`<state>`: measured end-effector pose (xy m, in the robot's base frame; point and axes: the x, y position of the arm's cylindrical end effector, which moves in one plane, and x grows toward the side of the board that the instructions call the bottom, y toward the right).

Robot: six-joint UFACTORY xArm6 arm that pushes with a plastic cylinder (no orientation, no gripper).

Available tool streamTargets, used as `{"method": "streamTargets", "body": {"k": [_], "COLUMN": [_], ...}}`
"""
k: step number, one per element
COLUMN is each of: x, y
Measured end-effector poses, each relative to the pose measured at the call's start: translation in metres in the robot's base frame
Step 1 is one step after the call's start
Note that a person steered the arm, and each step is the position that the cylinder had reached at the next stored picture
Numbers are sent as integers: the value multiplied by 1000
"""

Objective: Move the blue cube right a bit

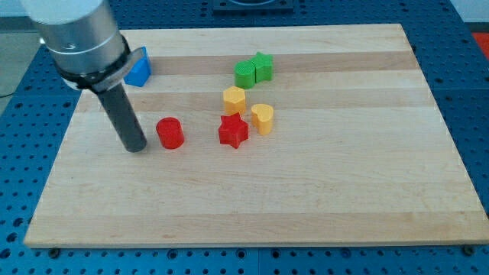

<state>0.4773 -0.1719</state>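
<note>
Currently, you have my tip (135, 147) resting bare, clamped on nothing, just left of the red cylinder (170, 132), well below the blue cube (139, 69) at the view's upper left, which looks unpushed.

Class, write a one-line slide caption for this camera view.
My tip rests left of the red cylinder, below the blue block, with green, yellow and red blocks clustered mid-board.

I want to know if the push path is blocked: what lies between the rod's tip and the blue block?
Only bare board. In the camera view my tip rests below the blue block, left of the red cylinder; the rod's own body overlaps that stretch.
</note>
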Motion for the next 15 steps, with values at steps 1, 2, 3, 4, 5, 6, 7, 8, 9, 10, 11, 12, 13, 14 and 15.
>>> {"method": "streamTargets", "body": {"k": [1, 2, 3, 4, 5, 6, 7, 8, 9, 10, 11, 12, 13, 14, 15], "x": [-6, -20, -21, -18, -17, -17, -21, -29, -48, -52, -52, -105, -171, -181, -164], "y": [39, 80, 78, 57, 32, -11, -57, -100, -133, -133, -133, -133, -122, -107, -66]}}
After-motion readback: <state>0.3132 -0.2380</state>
